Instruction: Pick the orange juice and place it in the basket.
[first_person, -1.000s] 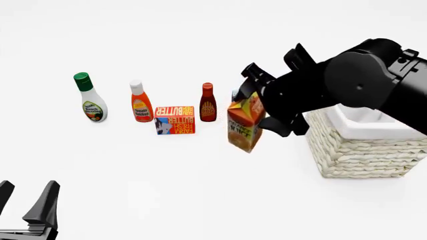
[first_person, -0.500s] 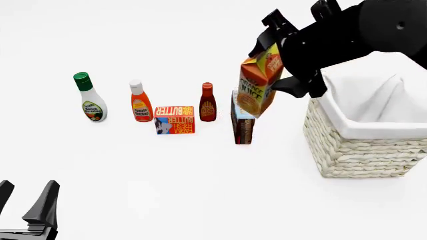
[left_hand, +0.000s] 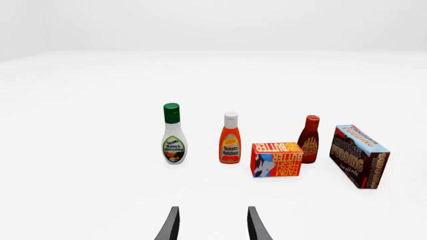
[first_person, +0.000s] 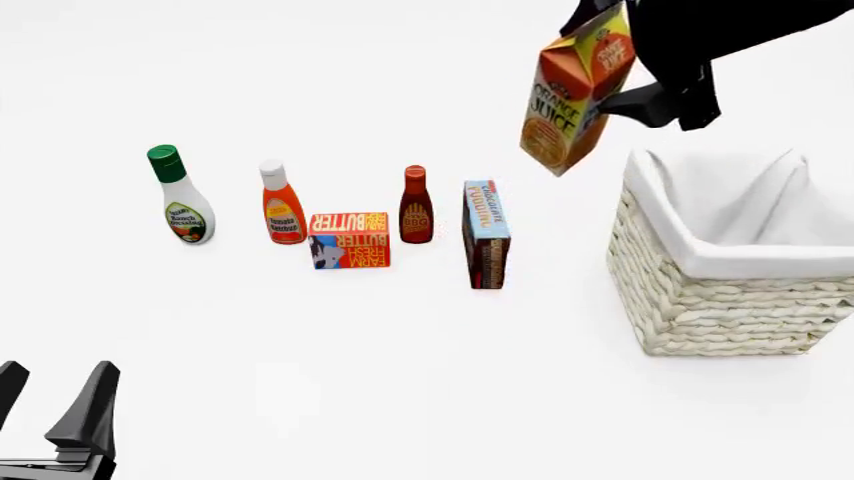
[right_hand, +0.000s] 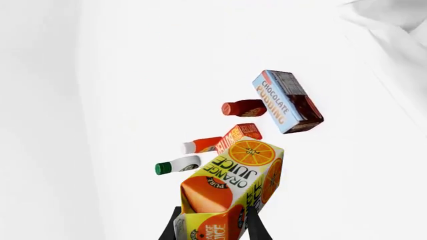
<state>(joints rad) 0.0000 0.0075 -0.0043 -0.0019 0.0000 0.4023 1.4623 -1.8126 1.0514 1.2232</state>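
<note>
The juice (first_person: 571, 95) hangs in the air in the front view, tilted, gripped near its gable top by the right gripper (first_person: 650, 80), whose jaws are clenched on it. It sits up and to the left of the basket (first_person: 727, 300), clear of the rim and not yet over the opening. Left of the basket, on the surface (first_person: 400, 380), stand the pudding box (first_person: 486, 233), a dark sauce bottle (first_person: 415, 205), a butter box (first_person: 350, 240), the ketchup (first_person: 280, 205) and the ranch bottle (first_person: 179, 197). The left gripper (first_person: 54, 415) rests at the near corner, far from the basket, jaws released and holding nothing.

We judge the step in hand to be carrying across. To do it well, we should keep the carton's lower corner above the rim until it is over the white lining, then lower before letting go, so the tilted carton does not catch the wicker wall.

The left wrist view shows only the row of groceries, with neither basket nor juice, and the parted fingertips (left_hand: 171, 227) confirm the idle gripper is open.

The right wrist view gives what the front cannot: the juice (right_hand: 230, 197) seen from above, seated between the two fingers (right_hand: 257, 227), with the pudding box (right_hand: 287, 100) far below. A pale fold at one corner may be the basket lining; we cannot tell.
</note>
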